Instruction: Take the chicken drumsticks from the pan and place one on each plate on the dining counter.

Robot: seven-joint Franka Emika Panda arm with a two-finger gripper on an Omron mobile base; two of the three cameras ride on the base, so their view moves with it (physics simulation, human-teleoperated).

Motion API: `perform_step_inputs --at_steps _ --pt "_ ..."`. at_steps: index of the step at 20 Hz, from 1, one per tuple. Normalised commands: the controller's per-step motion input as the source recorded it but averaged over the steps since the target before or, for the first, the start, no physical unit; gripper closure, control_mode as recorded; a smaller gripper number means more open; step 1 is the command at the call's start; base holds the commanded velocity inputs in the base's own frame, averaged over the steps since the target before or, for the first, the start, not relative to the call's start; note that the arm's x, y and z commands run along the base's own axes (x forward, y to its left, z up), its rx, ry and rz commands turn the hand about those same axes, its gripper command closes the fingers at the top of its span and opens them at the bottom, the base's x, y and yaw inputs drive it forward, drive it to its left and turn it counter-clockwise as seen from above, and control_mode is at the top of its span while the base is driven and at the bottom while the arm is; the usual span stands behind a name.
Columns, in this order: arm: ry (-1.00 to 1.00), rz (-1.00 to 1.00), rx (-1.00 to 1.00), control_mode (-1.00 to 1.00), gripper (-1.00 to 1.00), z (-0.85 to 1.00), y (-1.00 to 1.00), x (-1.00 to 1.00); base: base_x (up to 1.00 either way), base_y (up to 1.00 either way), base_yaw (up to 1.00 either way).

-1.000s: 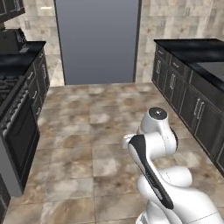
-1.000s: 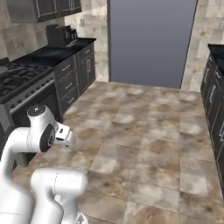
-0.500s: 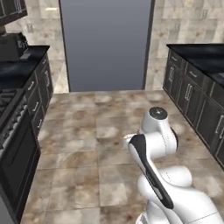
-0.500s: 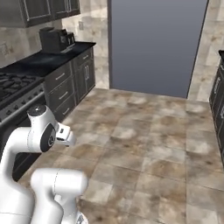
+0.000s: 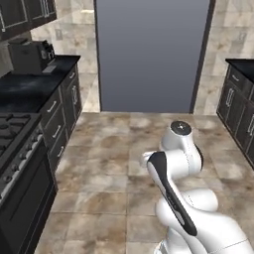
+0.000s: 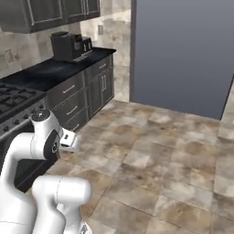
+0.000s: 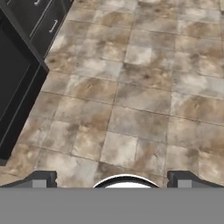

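Observation:
The chicken drumsticks, the pan, the plates and the dining counter are out of view. In the hand view my gripper (image 7: 113, 180) points down at the tiled floor, its two dark fingertips (image 7: 43, 179) far apart with nothing between them, so it is open. My white arm (image 5: 173, 163) is folded close over the base, the elbow (image 6: 45, 137) raised beside the stove.
A black stove (image 5: 12, 131) with an oven front (image 7: 15, 74) stands on the left. Beyond it a dark counter (image 5: 37, 84) carries a coffee machine (image 6: 69, 45). More dark cabinets (image 5: 240, 109) line the right. A tall grey panel (image 5: 149, 54) closes the far end, across open tiled floor (image 6: 160, 160).
Both base views have shifted as a whole: the base has driven forward, so the grey panel and the left counter look nearer. The arm keeps its folded pose and the gripper stays open.

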Motion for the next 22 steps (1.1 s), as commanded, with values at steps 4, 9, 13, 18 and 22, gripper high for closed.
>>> perform_step_inputs --at_steps 4,9,13,18,22 --pt "0.00 0.00 0.00 1.00 -1.00 0.00 0.00 0.00 0.92 0.04 0.50" --pt "0.00 0.00 0.00 1.00 -1.00 0.00 0.00 0.00 0.87 0.01 0.56" --pt "0.00 0.00 0.00 1.00 -1.00 0.00 0.00 0.00 0.84 0.00 0.60" --pt "0.00 0.00 0.00 1.00 -1.00 0.00 0.00 0.00 0.79 0.00 0.64" --pt "0.00 0.00 0.00 1.00 -1.00 0.00 0.00 0.00 0.89 0.00 0.57"
